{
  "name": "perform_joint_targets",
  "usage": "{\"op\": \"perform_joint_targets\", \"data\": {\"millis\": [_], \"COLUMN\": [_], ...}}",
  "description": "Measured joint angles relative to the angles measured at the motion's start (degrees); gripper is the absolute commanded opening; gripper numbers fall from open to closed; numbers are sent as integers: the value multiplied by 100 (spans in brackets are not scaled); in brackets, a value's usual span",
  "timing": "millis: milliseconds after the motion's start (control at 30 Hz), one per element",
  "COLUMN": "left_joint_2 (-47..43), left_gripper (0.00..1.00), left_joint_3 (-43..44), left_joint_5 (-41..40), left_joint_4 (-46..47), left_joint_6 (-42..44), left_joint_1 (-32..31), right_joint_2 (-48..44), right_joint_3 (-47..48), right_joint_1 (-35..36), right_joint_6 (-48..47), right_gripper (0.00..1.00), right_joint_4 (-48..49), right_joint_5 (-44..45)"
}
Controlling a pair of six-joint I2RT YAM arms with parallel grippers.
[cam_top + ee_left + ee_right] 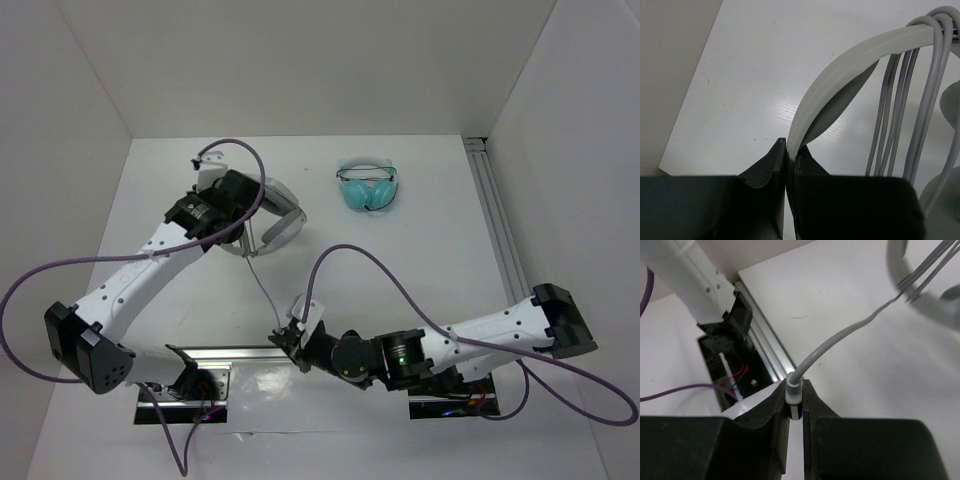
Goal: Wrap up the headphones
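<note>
1 white table [420,270] w/ white walls on 3 sides, fills most of the top view.

2 white/black arms: left arm [150,265] runs from lower left up to centre-left, right arm [480,335] from the right edge in to bottom centre. 1 purple cable per arm, 2 total: [30,290] and [380,270].

2 aluminium rails: one along the table's right side [495,220], one along the near edge by the bases [250,352].

2 headsets:
- large light-grey/white over-ear headphones [288,222], centre-left of the top view, under the left wrist. Wide headband [840,65] arcs up and to the right in the left wrist view.
- small teal headphones [367,185], upper centre, well apart from both grippers.

Left gripper [790,150]: jaws nearly together, pinching the headband edge.

1 thin grey cable [262,285]: at least 3 turns over the band at upper right of the left wrist view [900,100]; exact count unclear. The free length runs down-frame from the headphones to the right gripper [285,335].

Right gripper [795,385]: narrow, clamped on the cable's white end plug [793,399]. From there the cable [840,335] rises toward the upper right of the right wrist view.
</note>
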Motion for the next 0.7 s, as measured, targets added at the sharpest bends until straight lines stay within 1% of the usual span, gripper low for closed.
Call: {"op": "perform_joint_targets", "data": {"millis": [200,267,367,467,533,633,700], "left_joint_2": [409,380,72,-404,-706,-931,-968], "left_gripper": [0,0,0,0,0,0,0], "left_joint_3": [20,-2,-269,-605,-785,-894,-933], "left_joint_5": [-63,-50,181,623,872,1198,1346], "left_joint_4": [-518,-555,-326,-136,-85,-72,-11], "left_joint_6": [-107,39,431,916,1191,1497,1537], "left_joint_1": [-664,-946,-1399,-1779,-2041,-2459,-2745], "right_joint_2": [-166,-238,-378,-564,-708,-841,-898], "right_joint_3": [1051,1320,1668,1832,1832,1810,1746], "right_joint_1": [-2,-37,-175,-439,-754,-1272,-1585], "right_joint_6": [-695,-925,-1187,-1397,-1545,-1788,-1937], "right_gripper": [0,0,0,0,0,0,0], "right_joint_4": [-1534,-1987,-2621,-3029,-3239,-3377,-3392], "right_joint_5": [831,1036,1351,1617,1703,1711,1567]}}
